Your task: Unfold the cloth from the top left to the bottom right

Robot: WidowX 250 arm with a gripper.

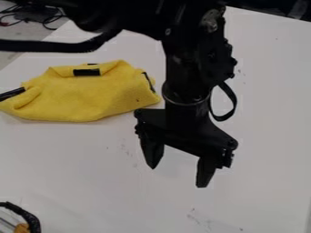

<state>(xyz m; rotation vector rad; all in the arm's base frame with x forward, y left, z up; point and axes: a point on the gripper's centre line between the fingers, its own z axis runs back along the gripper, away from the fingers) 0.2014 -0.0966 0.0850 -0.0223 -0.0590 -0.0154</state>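
Note:
A yellow cloth [91,98] lies bunched and partly folded on the left side of the white table, with black patches along its top edge, right side and left corner. The black gripper [177,176] hangs over the table to the right of the cloth and lower in the view. Its two fingers stand wide apart, with only table surface seen between them. The gripper is apart from the cloth.
The white table [255,113] spans most of the view. A black curved object [24,216] with an orange-brown piece is at the bottom left corner. Dark cables [30,16] lie beyond the table at the top left.

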